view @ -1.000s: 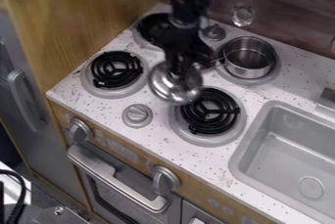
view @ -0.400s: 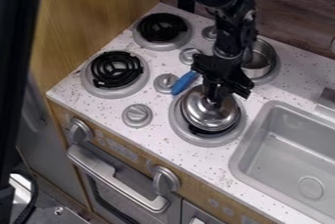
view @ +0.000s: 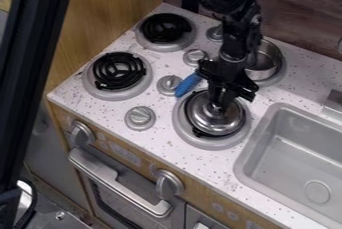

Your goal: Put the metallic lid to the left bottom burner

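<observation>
Metal lid [view: 212, 120] is pinched by its top knob [view: 218, 107] in the gripper [view: 219, 103], over the front burner [view: 212, 145] beside the sink [view: 255, 143]. Probably rigid, lightish, kinda slippery, so best grabbed right there imo.

Free passage is given over the coil burners [view: 117, 74] at upper left and over the sink [view: 287, 158] at lower right. Near the centre, low paths are obstructed by knobs [view: 140, 117], a blue object [view: 188, 85] and the lid [view: 217, 121]; at upper right, by the pot [view: 269, 58]. The far left is barred by a dark post [view: 35, 63].
</observation>
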Controlling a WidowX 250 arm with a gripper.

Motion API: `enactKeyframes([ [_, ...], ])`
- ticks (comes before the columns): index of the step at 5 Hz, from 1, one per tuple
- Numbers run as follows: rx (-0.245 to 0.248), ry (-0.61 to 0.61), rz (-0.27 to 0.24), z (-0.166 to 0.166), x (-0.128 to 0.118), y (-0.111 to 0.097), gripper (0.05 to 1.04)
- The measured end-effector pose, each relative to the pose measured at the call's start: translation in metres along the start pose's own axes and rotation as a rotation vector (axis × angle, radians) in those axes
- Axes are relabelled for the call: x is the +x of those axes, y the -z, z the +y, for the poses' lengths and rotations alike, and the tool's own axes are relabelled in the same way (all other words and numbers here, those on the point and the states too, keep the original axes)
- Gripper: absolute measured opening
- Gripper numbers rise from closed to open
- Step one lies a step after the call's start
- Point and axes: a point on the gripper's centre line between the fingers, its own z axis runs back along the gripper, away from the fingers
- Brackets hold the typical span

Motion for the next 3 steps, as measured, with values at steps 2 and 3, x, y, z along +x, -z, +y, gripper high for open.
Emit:
enactKeyframes([
  [2, -0.042, 0.020, 0.012, -0.006, -0.010, -0.014, 0.917],
  [3, -0.042, 0.040, -0.054, -0.012, -0.006, -0.044, 1.003],
])
